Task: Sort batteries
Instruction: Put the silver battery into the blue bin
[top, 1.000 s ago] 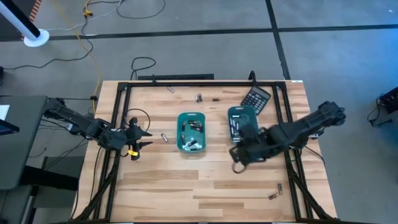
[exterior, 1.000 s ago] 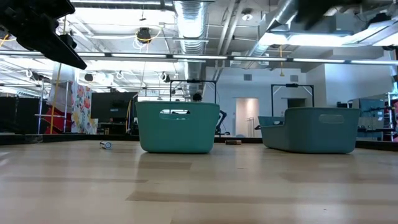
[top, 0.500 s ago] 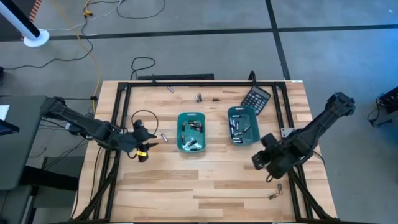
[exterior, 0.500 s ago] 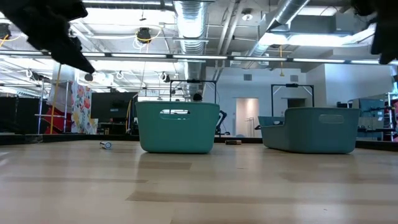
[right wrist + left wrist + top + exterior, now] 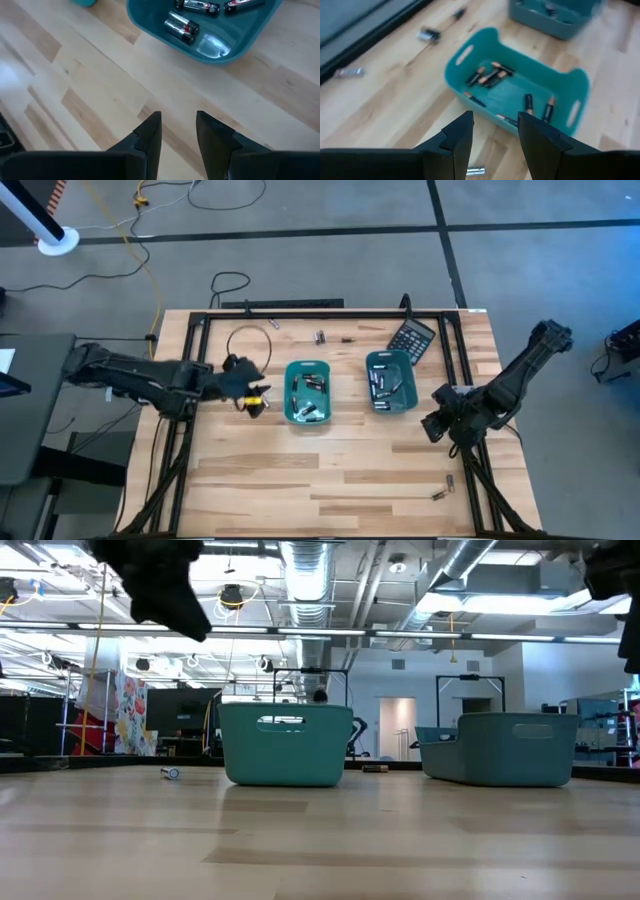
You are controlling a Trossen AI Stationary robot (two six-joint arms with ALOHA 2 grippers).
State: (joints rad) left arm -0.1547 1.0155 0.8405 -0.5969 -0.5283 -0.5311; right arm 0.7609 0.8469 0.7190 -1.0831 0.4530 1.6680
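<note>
While poised above the pale wooden plank table [image 5: 330,470], left gripper [image 5: 250,392] at 9 o'clock of the left teal plastic tray [image 5: 307,392], jaws parted with nothing between, fingers [image 5: 460,135] framing that tray [image 5: 515,95]. Small silvery cylindrical battery [image 5: 475,171] on the wood just below the fingertips, same one near the gripper [image 5: 264,402] in high view. Right gripper [image 5: 436,423] at 4 o'clock of the right teal plastic tray [image 5: 390,380], jaws parted and empty, fingers [image 5: 150,135] over bare planks, tray rim [image 5: 200,52] ahead. Dark coppery-ended batteries [image 5: 490,76] lying loose inside left tray; silvery-grey batteries [image 5: 181,26] inside right tray. More loose batteries on the table: pair at 12 o'clock of left tray [image 5: 320,337], one small at far edge [image 5: 274,324], two near 5 o'clock corner [image 5: 443,489]. Black rectangular calculator [image 5: 411,337] at 1 o'clock of right tray, tilted. Low view: both trays upright [image 5: 285,745] [image 5: 500,748], one battery end-on [image 5: 173,773] at 9 o'clock of the nearer one.
</note>
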